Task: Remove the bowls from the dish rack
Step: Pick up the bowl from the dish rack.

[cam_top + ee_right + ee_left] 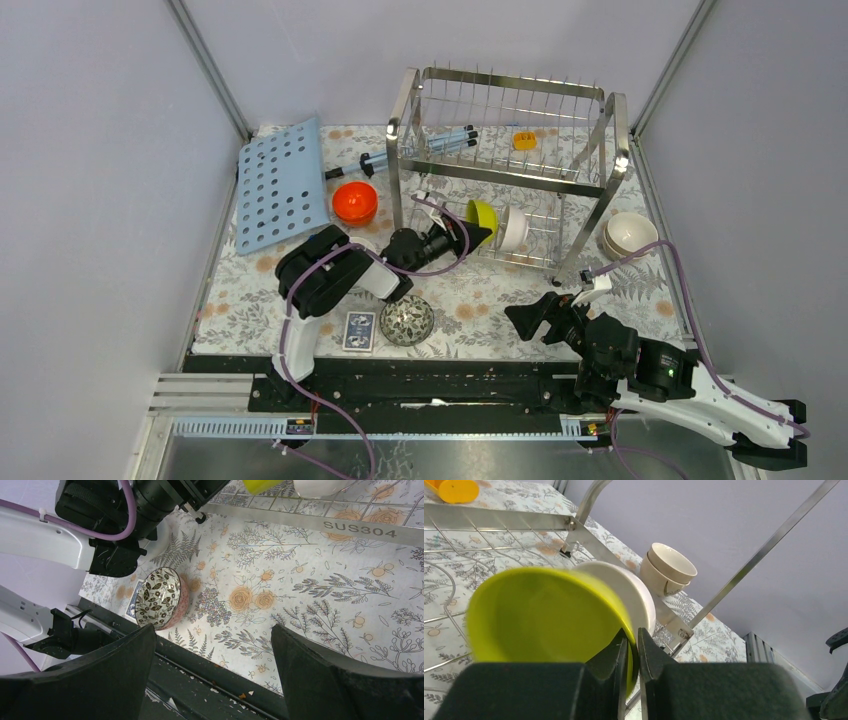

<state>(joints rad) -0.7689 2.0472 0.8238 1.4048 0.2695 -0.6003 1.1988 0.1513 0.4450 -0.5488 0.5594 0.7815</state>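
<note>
On the table (500,290), one dish rack (510,170) stands at the far side, its long axis running left to right. Its lower tier holds two bowls on edge, side by side: one green bowl (544,615), one white bowl (641,597). The left claw (633,655) is clamped on the green bowl's rim; the right claw (212,645) hangs spread wide.

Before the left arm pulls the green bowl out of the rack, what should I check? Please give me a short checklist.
1. Left gripper shut on the rim of the green bowl: ok.
2. White bowl behind it is not leaning on the green bowl: cannot tell, they look very close.
3. Green bowl is free of the dish rack wires: cannot tell.
4. Right gripper open and away from the rack: ok.
</note>
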